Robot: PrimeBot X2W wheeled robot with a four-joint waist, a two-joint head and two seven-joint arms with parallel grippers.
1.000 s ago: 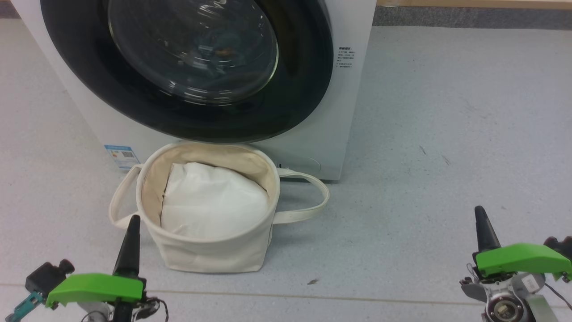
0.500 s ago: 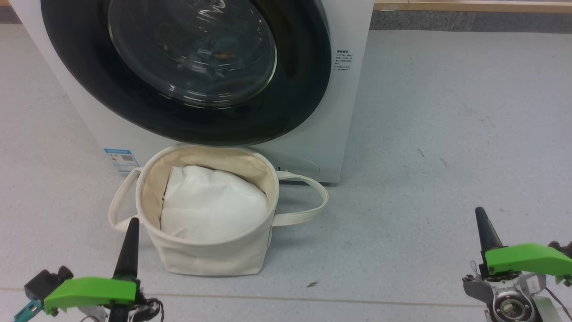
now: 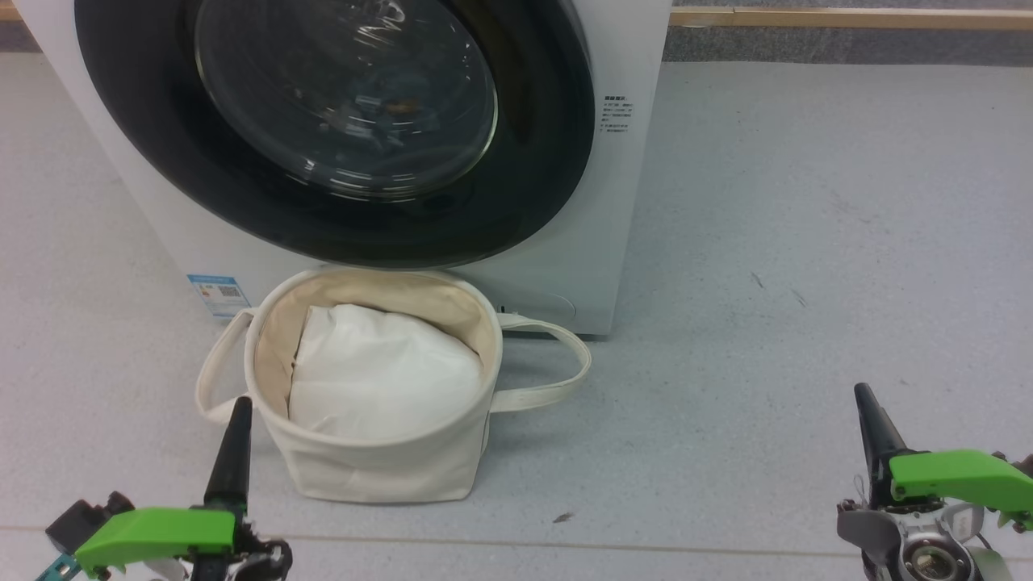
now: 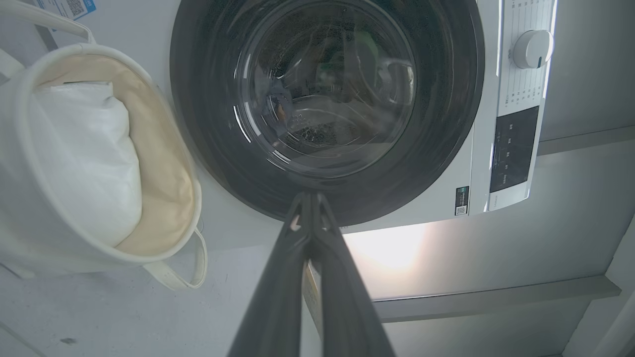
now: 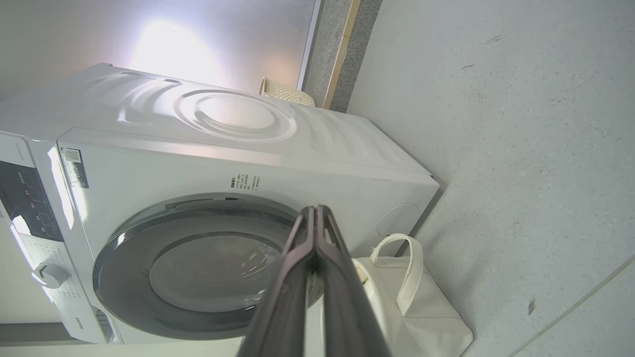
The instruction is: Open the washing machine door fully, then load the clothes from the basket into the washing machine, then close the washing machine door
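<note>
White padding (image 3: 379, 375), grey floor (image 3: 807, 242)

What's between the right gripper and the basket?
Bare grey floor, seen in the head view, separates the right gripper from the basket; nothing stands there.

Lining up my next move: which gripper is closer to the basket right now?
Left. The left gripper is close beside the basket, on its left side; the right gripper is well off to its right.
</note>
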